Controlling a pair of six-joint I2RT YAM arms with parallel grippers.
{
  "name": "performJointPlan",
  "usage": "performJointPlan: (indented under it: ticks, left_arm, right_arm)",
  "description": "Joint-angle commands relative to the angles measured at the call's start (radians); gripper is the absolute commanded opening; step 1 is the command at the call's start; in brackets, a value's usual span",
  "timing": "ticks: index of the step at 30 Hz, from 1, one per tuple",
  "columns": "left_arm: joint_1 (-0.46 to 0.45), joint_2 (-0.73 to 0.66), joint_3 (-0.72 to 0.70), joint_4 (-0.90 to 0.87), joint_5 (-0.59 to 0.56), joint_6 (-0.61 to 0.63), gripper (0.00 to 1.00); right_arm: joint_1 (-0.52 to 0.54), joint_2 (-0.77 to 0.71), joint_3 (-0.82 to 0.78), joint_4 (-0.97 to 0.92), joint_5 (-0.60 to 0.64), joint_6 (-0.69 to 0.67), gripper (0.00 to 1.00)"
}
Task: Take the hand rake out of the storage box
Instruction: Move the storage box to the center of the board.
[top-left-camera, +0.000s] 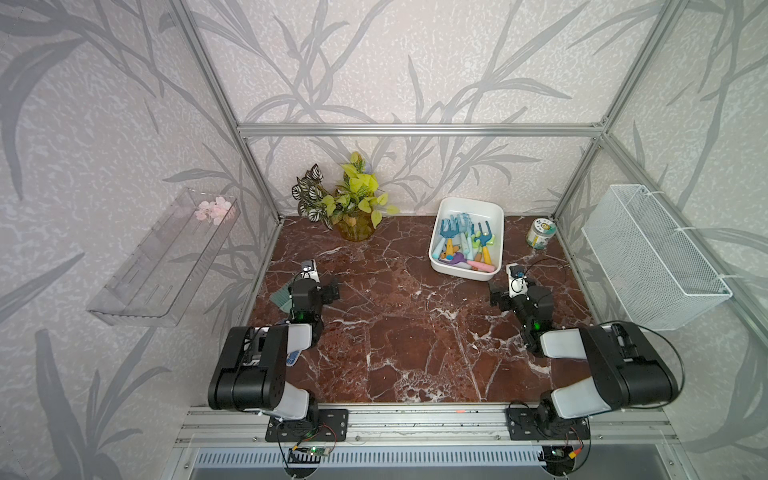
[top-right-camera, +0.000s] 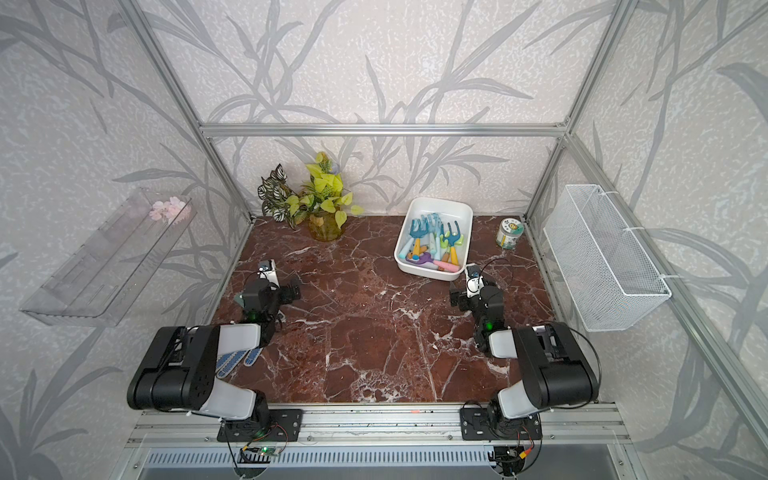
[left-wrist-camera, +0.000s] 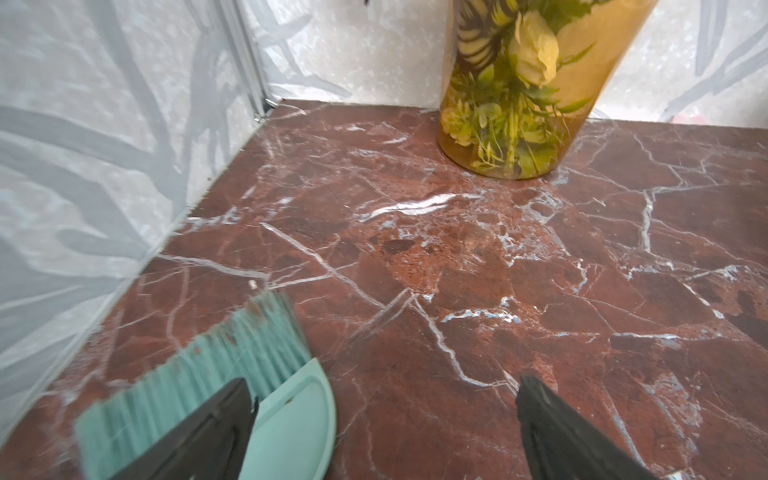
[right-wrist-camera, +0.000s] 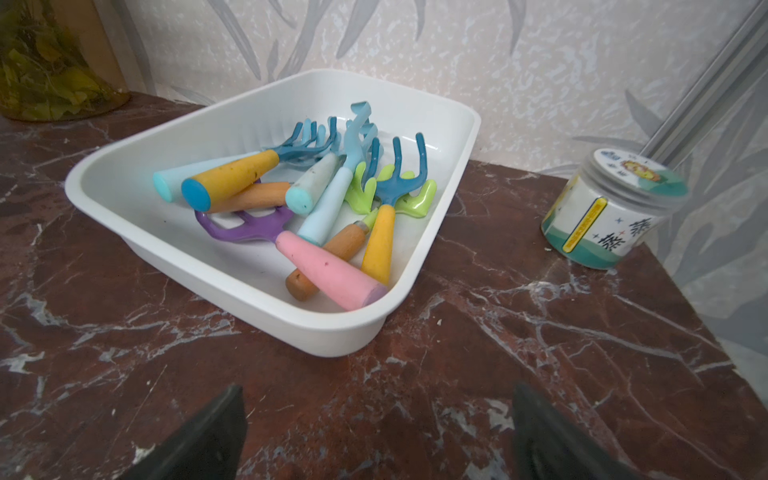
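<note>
The right gripper is nearest, its two black fingers spread wide over the red-brown marble-patterned tabletop and holding nothing. The left gripper is just as wide and empty, hanging above a teal-bristled hand brush and its pale green dustpan.

In a top view the shallow white glossy plastic storage box lies at about 1 o'clock from the table's middle, with a small clear-lidded jar with a printed label at 2 o'clock and an amber glass vase of artificial leaves at 11 o'clock.

Inside the box is a loose heap of small garden tools. The pale blue hand rake with hooked tines lies across the heap, near the top (several others are forked too, so this is my best reading).

I judge that the reach has begun. Next, the right arm, which is closer, should go forward over the box's near rim, turn its jaws across the rake's handle and come down without snagging the crossed neighbours.
</note>
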Motion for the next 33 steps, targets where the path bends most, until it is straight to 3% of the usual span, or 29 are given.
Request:
performJointPlan:
  ticks: [1,4,8,13,15,16,17,21,22,26,30,33]
  left_arm:
    - [-0.018,-0.137,-0.018,-0.046,-0.091,-0.007,1.00]
    - [-0.031,-0.271,-0.011,-0.170,-0.126,-0.060,1.00]
    - [-0.031,-0.382,0.070,-0.373,-0.026,-0.175,1.00]
    - [-0.045,-0.306,0.224,-0.519,0.108,-0.285,1.00]
    - [-0.059,-0.265,0.264,-0.531,0.154,-0.333,1.00]
    - [-0.073,-0.245,0.280,-0.526,0.170,-0.350,1.00]
    - [-0.094,-0.224,0.304,-0.529,0.178,-0.364,1.00]
    - [-0.199,-0.112,0.425,-0.565,0.181,-0.333,1.00]
    - [-0.221,-0.074,0.460,-0.570,0.183,-0.321,1.00]
    - [-0.259,0.048,0.531,-0.503,0.212,-0.348,0.98]
    - [-0.287,0.114,0.542,-0.468,0.251,-0.339,0.92]
    - [-0.308,0.151,0.534,-0.449,0.288,-0.322,0.90]
  right_arm:
    - [0.028,-0.127,0.036,-0.111,0.015,-0.027,0.99]
    - [0.038,-0.210,0.043,-0.177,-0.003,-0.006,0.99]
    - [0.037,-0.292,0.020,-0.185,0.139,0.326,0.99]
    - [0.000,-0.358,0.016,-0.225,0.069,0.462,0.99]
    - [-0.028,-0.376,0.140,-0.514,-0.011,0.431,0.99]
    - [-0.027,-0.364,0.220,-0.670,-0.009,0.415,0.99]
    - [-0.027,-0.346,0.259,-0.710,0.005,0.415,0.99]
    - [-0.042,-0.261,0.255,-0.564,-0.009,0.447,0.97]
    - [-0.046,-0.226,0.292,-0.588,-0.023,0.444,0.91]
    - [-0.051,-0.052,0.474,-0.705,-0.035,0.428,0.86]
    - [-0.056,0.099,0.607,-0.756,-0.011,0.432,0.72]
    - [-0.062,0.202,0.697,-0.808,-0.005,0.443,0.70]
